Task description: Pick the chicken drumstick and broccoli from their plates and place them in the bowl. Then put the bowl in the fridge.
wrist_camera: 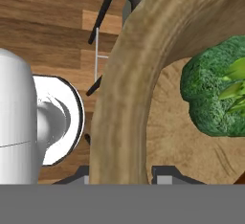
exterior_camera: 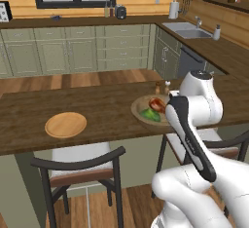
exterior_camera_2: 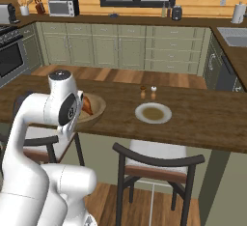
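The end effector point(wrist_camera: 119, 173) grips the thick rim of the bowl point(wrist_camera: 119, 98), one finger on each side, for lifting toward the fridge, while the broccoli point(wrist_camera: 217, 91) and chicken drumstick point(exterior_camera: 156, 104) already lie inside, near the tabletop's point(exterior_camera: 97, 110) front edge.

Bowl point(exterior_camera: 140, 112) sits on counter point(exterior_camera: 97, 110), near its front edge, w/ broccoli point(exterior_camera: 150, 115) and chicken drumstick point(exterior_camera: 156, 104) inside; drumstick just behind broccoli, touching. In the hand view, gripper fingers point(wrist_camera: 167, 174) stand either side of the bowl's rim. Flat wooden plate point(exterior_camera: 65, 124) lies well left of bowl in left base view. Pale plate point(exterior_camera_2: 153, 112) lies right of bowl; two shakers point(exterior_camera_2: 147, 92) just behind it. Chairs point(exterior_camera: 80, 171) tucked under the near edge. Sink point(exterior_camera: 187, 29) far right.
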